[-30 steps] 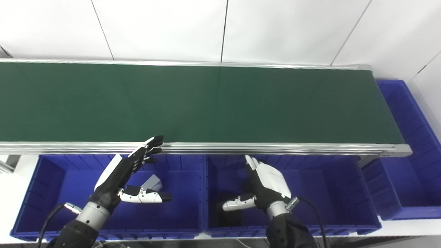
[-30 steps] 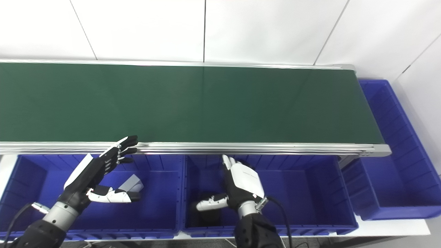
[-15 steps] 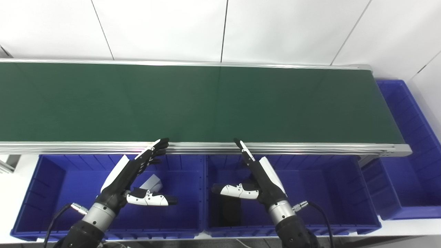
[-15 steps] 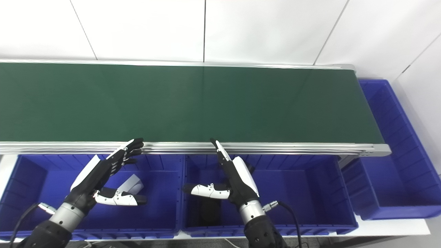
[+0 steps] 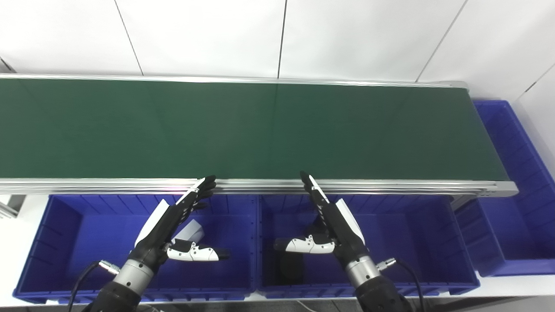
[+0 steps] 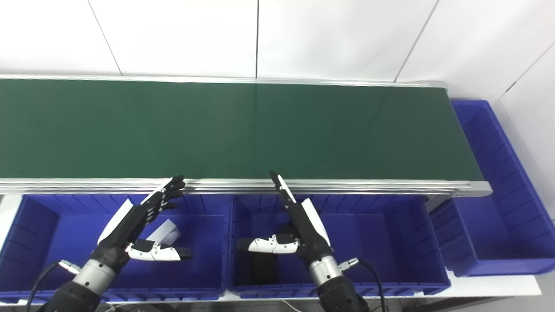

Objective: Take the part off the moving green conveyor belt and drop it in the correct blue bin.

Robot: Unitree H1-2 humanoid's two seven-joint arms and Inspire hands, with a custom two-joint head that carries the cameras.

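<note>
Two robot hands hover over the blue bins at the near edge of the belt, both open and empty, fingers straight and thumbs splayed inward. Over the past second the right robot hand (image 5: 336, 225) has rolled from palm-down above the middle bin (image 5: 407, 216) to edge-on, its fingertips now reaching toward 12 o'clock, up to the conveyor's aluminium rail (image 5: 368, 187). The left robot hand (image 5: 169, 223) has crept slightly toward 3 o'clock above the left bin (image 5: 78, 225), barely altering its pose.

No part shows anywhere on the green conveyor belt (image 5: 260, 130). A pale part (image 5: 193, 227) lies in the left bin just behind the left hand, and a dark object (image 5: 291, 265) sits in the middle bin at about 7 o'clock from the right hand. My reading: a drop is finished and both hands are resetting to wait for the next part.
</note>
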